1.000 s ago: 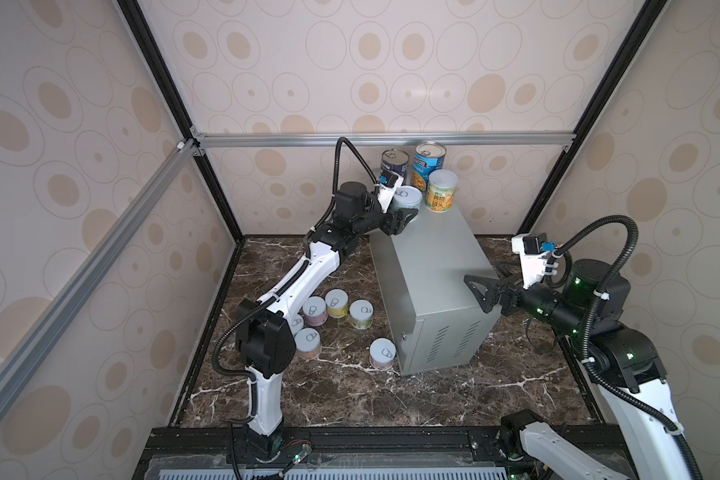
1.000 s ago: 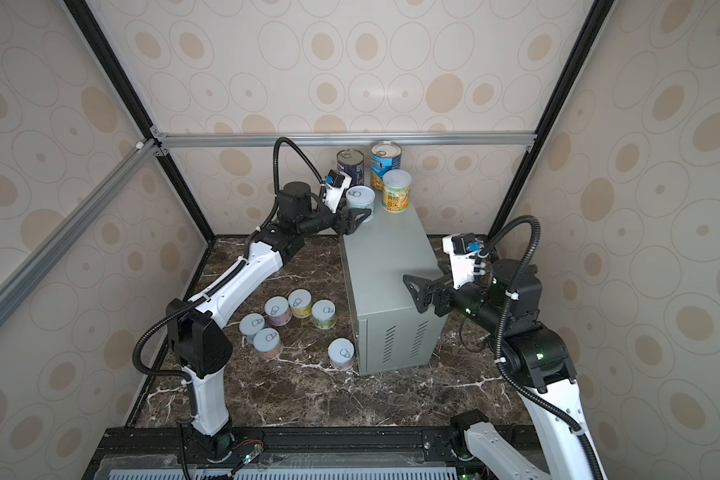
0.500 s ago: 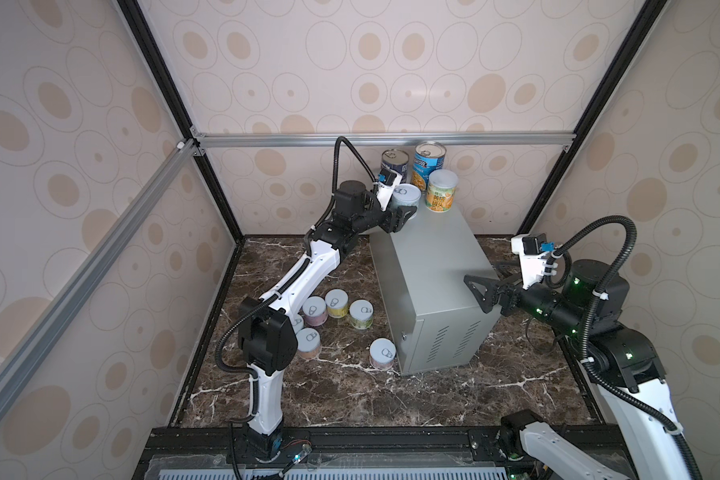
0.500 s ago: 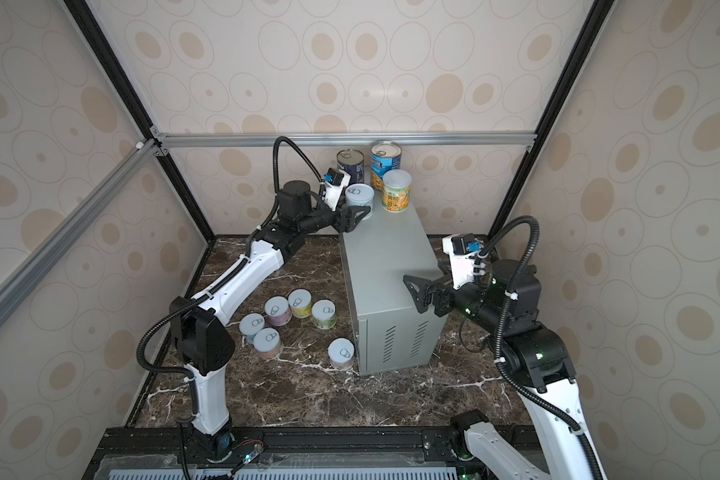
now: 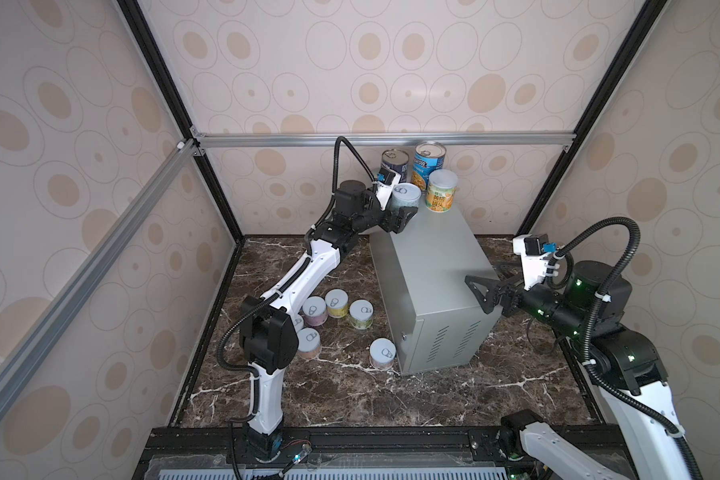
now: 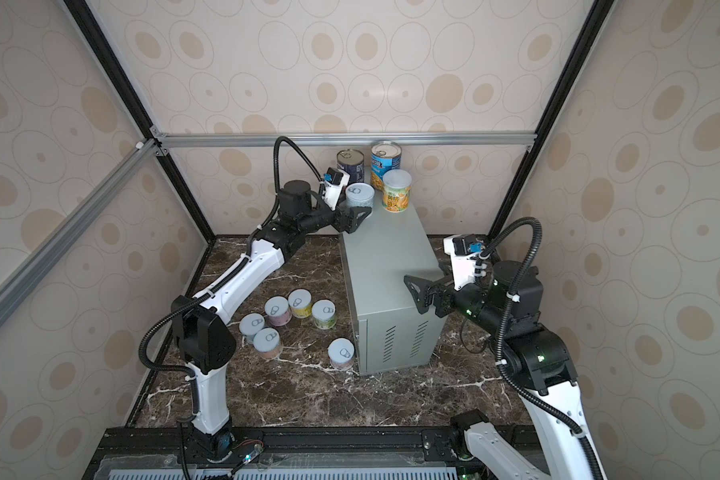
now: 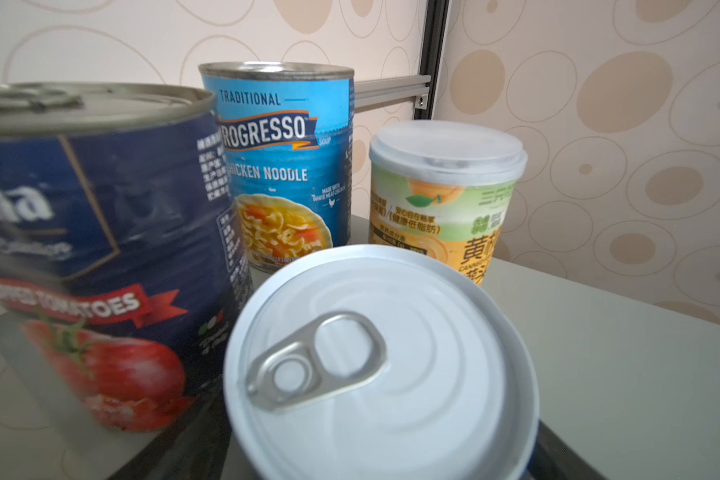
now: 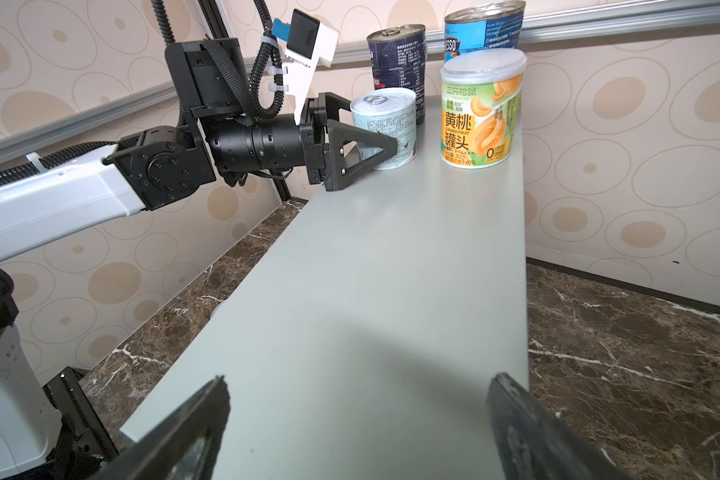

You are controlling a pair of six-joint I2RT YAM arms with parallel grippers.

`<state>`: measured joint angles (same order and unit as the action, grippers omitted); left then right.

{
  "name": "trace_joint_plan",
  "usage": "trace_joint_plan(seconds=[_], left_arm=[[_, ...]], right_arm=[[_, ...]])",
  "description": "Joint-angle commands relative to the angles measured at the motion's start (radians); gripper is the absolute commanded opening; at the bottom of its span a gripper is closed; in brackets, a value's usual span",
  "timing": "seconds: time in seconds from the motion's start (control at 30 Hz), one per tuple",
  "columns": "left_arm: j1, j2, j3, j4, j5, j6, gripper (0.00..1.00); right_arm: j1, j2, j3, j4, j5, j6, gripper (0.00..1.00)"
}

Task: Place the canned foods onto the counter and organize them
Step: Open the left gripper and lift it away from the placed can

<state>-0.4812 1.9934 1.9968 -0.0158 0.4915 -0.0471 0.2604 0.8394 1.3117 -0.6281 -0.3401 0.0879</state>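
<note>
Left gripper (image 8: 373, 122): jaws parted around pale-blue can (image 8: 391, 120), seemingly no grip.
Can: stood at counter (image 8: 371, 270) rear, front left free.
Right gripper (image 8: 358, 419): spread wide, empty.

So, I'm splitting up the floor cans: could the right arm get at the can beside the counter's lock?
Probably not easily: the counter stands between the right gripper and that can, so it would have to reach over or around.

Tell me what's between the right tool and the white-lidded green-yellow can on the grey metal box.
Only bare grey metal box top, from right tool to green-yellow can, per right wrist view.
</note>
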Motion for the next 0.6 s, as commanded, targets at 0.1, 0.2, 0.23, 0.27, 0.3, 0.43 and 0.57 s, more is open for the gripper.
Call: trace_joint_plan(seconds=[0.1,0.2,0.23,0.27,0.3,0.43,0.57], left_arm=[[0.006,-0.044,-0.041,0.011,0.013,-0.007,0.98],[0.007,-0.095,-0.096,0.028,0.017,-0.013,0.98],[0.007,-0.117,-0.12,0.034,0.015,-0.016,0.98],[0.006,-0.142,-0.145,0.04,0.014,-0.017,0.98],[0.006,-0.163,-0.168,0.043,0.012,-0.02,0.98],[0.008,-0.278,-0.277,0.021,-0.003,-0.02,0.98],[0.018,-0.418,-0.405,-0.045,-0.072,-0.022,0.98]], right_arm=[[-0.003,-0.012,-0.009,-0.004,-0.002,-0.009,1.0],[-0.003,-0.013,-0.011,-0.005,-0.001,-0.01,1.0],[-0.003,-0.013,-0.011,-0.004,-0.001,-0.009,1.0],[-0.003,-0.013,-0.011,-0.005,0.001,-0.009,1.0],[-0.003,-0.013,-0.011,-0.004,0.001,-0.009,1.0],[-0.003,-0.008,-0.005,-0.002,-0.003,-0.008,1.0],[-0.003,-0.001,0.001,-0.005,-0.002,-0.01,1.0]])
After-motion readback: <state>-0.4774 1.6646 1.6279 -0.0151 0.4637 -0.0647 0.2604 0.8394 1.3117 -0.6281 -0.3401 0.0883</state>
